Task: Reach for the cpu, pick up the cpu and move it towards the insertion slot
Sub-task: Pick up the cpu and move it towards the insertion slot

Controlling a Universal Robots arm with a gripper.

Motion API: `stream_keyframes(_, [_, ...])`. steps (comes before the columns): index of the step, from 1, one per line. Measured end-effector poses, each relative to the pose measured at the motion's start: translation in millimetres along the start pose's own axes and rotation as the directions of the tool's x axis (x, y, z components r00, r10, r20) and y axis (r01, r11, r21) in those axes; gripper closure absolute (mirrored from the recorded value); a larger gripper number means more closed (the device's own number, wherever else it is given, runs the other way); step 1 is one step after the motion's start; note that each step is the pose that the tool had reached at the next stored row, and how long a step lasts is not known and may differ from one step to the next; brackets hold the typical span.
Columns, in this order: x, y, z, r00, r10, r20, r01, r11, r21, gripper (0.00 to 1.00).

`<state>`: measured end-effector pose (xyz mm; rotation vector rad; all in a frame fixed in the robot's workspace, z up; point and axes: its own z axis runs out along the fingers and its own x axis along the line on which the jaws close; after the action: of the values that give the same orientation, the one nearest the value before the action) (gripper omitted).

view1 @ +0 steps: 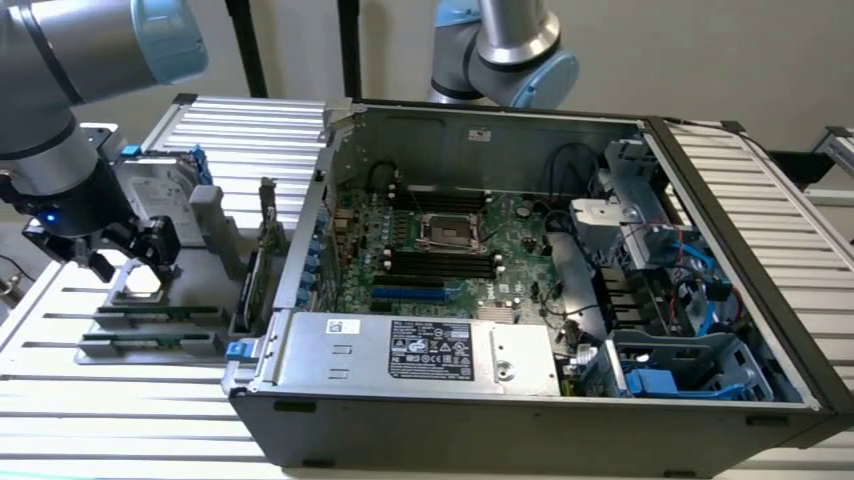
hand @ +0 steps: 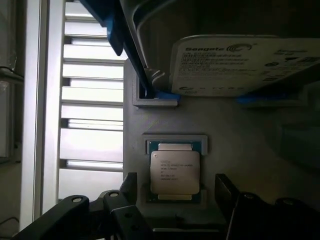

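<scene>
The cpu [hand: 175,171], a flat silver square chip with fine print on top, lies in a shallow recess of a grey holder tray [hand: 235,135]. My gripper [hand: 176,192] is open just above it, with one dark finger [hand: 130,186] on each side of the chip and neither touching it. In the exterior view my gripper [view1: 130,258] hangs over that tray at the left, outside the computer case. The insertion slot [view1: 447,232], a silver-framed square socket with a dark centre, sits on the green board inside the open case.
An upright silver hard drive [hand: 240,65] in a blue frame stands on the tray just behind the chip. Two memory sticks [view1: 147,315] lie at the tray's front. The case wall [view1: 300,250] stands between tray and socket. A second arm [view1: 501,50] stands behind the case.
</scene>
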<state>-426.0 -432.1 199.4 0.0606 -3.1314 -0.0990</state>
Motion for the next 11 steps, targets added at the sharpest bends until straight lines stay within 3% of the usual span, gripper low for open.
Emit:
stream_keyframes(4, [-0.1, 0.1, 1.5, 1.0, 0.0, 0.0073, 0.0, 1.0, 0.0002, 0.27])
stream_keyframes(11, [-0.1, 2.5, 3.0, 0.9999, 0.01, 0.0082, -0.01, 1.0, 0.0003, 0.27])
